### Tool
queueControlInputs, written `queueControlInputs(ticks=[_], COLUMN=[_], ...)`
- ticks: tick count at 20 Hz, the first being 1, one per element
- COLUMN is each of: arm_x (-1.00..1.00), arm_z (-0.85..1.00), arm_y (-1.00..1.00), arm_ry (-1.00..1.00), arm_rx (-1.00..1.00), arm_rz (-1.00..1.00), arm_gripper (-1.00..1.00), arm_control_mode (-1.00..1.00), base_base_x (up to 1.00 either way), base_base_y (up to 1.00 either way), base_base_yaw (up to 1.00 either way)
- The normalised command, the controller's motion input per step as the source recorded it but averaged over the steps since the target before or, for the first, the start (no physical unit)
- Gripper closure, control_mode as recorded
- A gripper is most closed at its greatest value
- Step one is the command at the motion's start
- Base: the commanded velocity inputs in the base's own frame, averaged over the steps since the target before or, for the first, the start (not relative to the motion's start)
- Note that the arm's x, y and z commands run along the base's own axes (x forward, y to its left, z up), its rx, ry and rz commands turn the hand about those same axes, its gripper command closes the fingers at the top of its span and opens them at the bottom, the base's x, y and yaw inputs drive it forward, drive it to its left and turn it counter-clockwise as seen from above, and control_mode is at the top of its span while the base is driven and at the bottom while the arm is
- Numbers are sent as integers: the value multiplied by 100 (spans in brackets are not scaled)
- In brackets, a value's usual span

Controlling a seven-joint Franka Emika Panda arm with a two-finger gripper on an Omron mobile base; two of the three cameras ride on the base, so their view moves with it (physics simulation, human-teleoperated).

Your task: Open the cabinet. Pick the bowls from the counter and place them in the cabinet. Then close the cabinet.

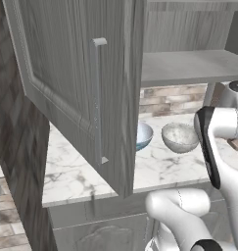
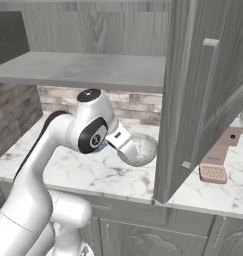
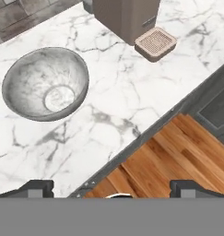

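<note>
Fingertips of the claw [image 3: 111, 188] stand wide apart at the bottom of the hand view, holding nothing, above the front edge of the surface [image 3: 132, 92] and the wooden floor [image 3: 178, 156] below it. On the white marble, the speckled grey bowl [image 3: 46, 83] sits upright, well apart from the claw. A brown appliance [image 3: 127, 18] with a perforated tray stands near it. In the left base view, the blue bowl [image 1: 143, 136] rests just beside the grey bowl [image 1: 179, 137], partly hidden behind the open cabinet door [image 1: 81, 88]. Both cabinet [image 2: 93, 30] doors stand open; the grey shelf [image 2: 88, 70] is bare.
</note>
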Motion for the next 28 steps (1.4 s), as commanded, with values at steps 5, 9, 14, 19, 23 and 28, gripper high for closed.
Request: queueControlInputs(ticks=[5, 9, 14, 19, 23, 28], arm_x=[28, 33, 41, 38, 28, 23], arm_z=[-42, -49, -41, -30, -24, -27], arm_y=[-23, -21, -25, -24, -19, -15], arm_ry=[1, 9, 10, 5, 0, 0], arm_rx=[0, 0, 1, 4, 7, 6], arm_rz=[0, 0, 0, 0, 0, 0], arm_gripper=[-100, -100, -100, -100, -100, -100], arm_control_mode=[-100, -100, -100, -100, -100, -100], base_base_x=[0, 0, 0, 0, 0, 0], base_base_y=[0, 0, 0, 0, 0, 0], base_base_yaw=[0, 0, 0, 0, 0, 0])
